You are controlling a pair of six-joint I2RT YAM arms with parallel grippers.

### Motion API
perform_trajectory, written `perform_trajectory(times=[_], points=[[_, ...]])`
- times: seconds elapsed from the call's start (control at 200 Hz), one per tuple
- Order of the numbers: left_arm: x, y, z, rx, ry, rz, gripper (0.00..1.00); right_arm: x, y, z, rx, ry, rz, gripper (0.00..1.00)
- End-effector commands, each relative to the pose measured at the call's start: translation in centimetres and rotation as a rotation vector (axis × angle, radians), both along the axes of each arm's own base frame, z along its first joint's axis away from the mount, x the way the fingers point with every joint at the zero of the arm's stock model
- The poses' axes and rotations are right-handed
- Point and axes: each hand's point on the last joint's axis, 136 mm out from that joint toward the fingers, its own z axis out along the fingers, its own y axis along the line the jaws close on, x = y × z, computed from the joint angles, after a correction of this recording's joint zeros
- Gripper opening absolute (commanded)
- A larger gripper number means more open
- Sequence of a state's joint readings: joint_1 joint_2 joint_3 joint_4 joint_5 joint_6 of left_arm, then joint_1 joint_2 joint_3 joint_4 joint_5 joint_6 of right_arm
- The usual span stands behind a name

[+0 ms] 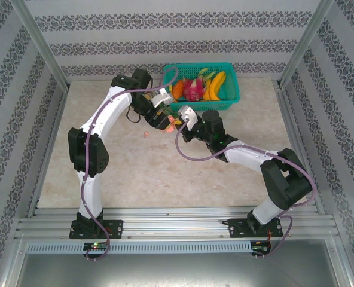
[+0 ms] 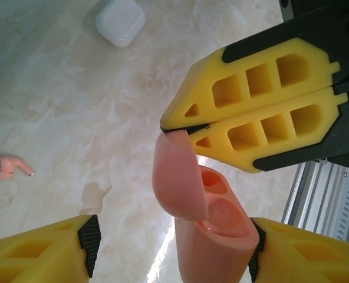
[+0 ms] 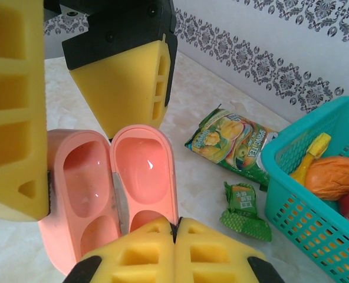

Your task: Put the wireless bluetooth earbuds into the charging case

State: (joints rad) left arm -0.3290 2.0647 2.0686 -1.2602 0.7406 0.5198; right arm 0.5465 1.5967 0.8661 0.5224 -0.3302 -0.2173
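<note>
My right gripper (image 2: 183,130) closed, pinching lid edge of pink pebble-shaped plastic charging case (image 2: 216,236). Lid tipped open, both sockets bare. My left gripper (image 2: 173,244) open, straddling case body: one pad touching, other apart. Tiny pink stemmed plastic earbud (image 2: 12,167) lies on marble table (image 2: 74,106), left of case, well apart. I judge: clamp body squarely first, no tugging lid against hinge. Only then free right gripper for earbud, seat it stem-down.

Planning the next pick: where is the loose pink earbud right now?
Left wrist view: the pink earbud lies on the table at the left edge, left of the open pink case, the white case higher in frame.
</note>
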Motion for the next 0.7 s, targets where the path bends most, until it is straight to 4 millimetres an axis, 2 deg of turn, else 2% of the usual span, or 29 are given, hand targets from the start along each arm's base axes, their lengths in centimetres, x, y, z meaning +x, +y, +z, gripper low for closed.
perform_trajectory(times=[0.0,0.315,0.694], points=[[-1.7,-0.8,0.0,-0.02,0.048,-0.048,0.67,-0.5,0.5,-0.2,-0.005,-0.026,0.023,0.0],[-3.3,-1.3,-0.7,-0.006,0.098,-0.078,0.65,-0.7,0.4,-0.1,-0.027,-0.048,0.033,0.0],[-3.5,-1.2,-1.8,0.025,0.117,-0.082,0.61,-0.7,0.1,0.3,-0.084,-0.104,0.025,0.0]])
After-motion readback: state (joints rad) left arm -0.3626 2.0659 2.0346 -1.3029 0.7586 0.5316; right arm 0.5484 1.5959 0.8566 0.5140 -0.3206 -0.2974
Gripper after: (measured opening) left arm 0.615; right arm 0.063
